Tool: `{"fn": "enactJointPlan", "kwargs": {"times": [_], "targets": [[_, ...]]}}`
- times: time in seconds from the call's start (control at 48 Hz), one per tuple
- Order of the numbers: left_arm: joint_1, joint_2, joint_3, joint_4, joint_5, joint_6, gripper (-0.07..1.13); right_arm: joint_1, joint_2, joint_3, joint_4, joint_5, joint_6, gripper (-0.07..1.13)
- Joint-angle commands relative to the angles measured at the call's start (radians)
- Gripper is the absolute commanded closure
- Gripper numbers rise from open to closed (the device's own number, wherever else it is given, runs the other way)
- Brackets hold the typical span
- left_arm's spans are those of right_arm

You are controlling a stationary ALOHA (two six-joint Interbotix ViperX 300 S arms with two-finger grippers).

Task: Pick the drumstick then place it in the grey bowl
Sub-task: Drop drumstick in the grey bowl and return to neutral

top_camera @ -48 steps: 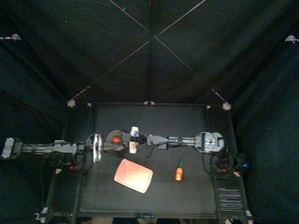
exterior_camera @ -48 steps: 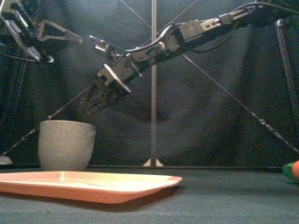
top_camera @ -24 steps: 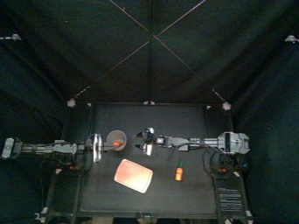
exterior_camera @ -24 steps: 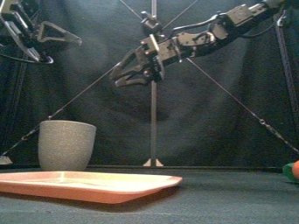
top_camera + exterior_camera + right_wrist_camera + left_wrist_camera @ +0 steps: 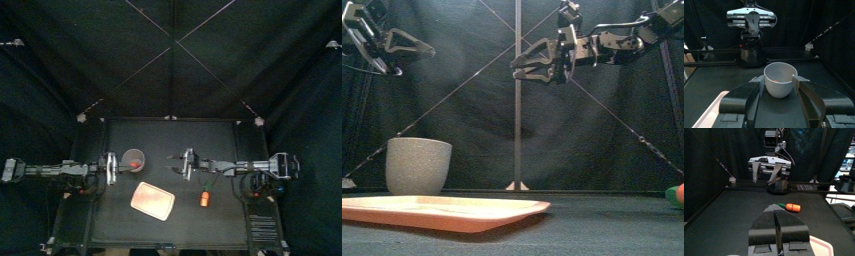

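Right pincer: the right gripper (image 5: 527,66) hangs high over the black table (image 5: 187,228), right of the cup. Its jaws are spread wide and bare, gripping nothing.
Left pincer: the left gripper (image 5: 777,216) rests raised at the table's left side. Its jaws are pressed together on nothing, out of the working arm's way.
Drumstick: a small reddish shape (image 5: 134,156) shows in the mouth of the tall grey speckled cup (image 5: 134,160) in the top view. I judge this to be the drumstick; the right wrist view does not look deep enough to confirm it.
Cup: upright, behind the flat pink tray (image 5: 154,201) and apart from it.
Other toy: an orange carrot-like toy with a green end (image 5: 205,198) lies right of the tray, no part of this task.
Progress: likely complete. An empty, raised gripper suits an arm that needs clearance above the rim.
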Motion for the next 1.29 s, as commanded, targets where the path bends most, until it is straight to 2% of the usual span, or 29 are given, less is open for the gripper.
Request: {"fn": "enactJointPlan", "kwargs": {"times": [0.021, 0.646, 1.292], "targets": [[0.003, 0.005, -0.012, 0.002, -0.008, 0.002, 1.08, 0.005, -0.038, 0.008, 0.017, -0.021, 0.000, 0.21], [0.008, 0.003, -0.012, 0.002, -0.009, 0.000, 1.08, 0.021, -0.072, 0.083, 0.032, -0.098, -0.002, 0.21], [0.008, 0.005, -0.012, -0.003, -0.009, 0.000, 1.08, 0.029, -0.067, 0.089, 0.026, -0.104, -0.002, 0.21]]}}
